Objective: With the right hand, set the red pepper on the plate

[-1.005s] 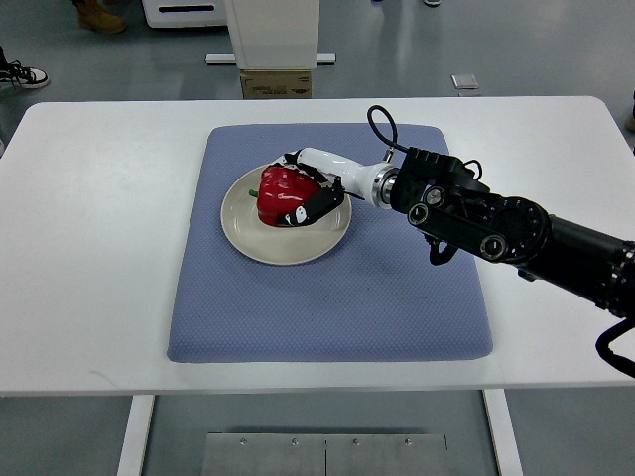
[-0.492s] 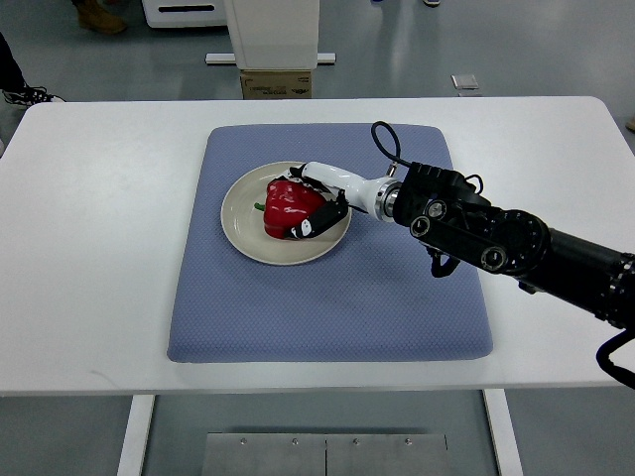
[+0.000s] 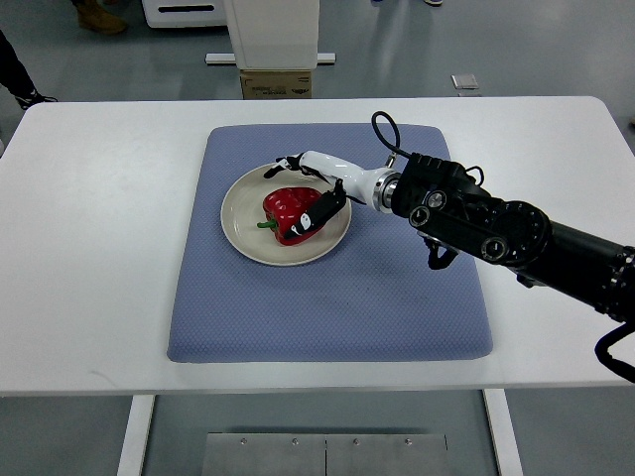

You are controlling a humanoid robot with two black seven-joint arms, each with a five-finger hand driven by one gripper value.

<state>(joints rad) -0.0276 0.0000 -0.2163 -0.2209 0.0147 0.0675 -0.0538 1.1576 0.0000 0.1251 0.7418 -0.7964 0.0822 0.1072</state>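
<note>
One red pepper (image 3: 290, 213) lies on its side on a cream plate (image 3: 241, 230), just left of centre in the frame, its green stem pointing toward the lower left. The plate sits on a blue-grey mat (image 3: 327, 297) spread over a white table (image 3: 89, 248). The right hand (image 3: 310, 188), white with black fingertips, reaches in from the right edge on a black arm. Its fingers are spread loosely around the pepper's upper and right sides, one fingertip touching or nearly touching it; the grip looks released rather than closed. The placing step appears finished, so the next move would call for lifting the hand clear without nudging the pepper. A cardboard box (image 3: 277, 84) at top centre carries print too small to read.
</note>
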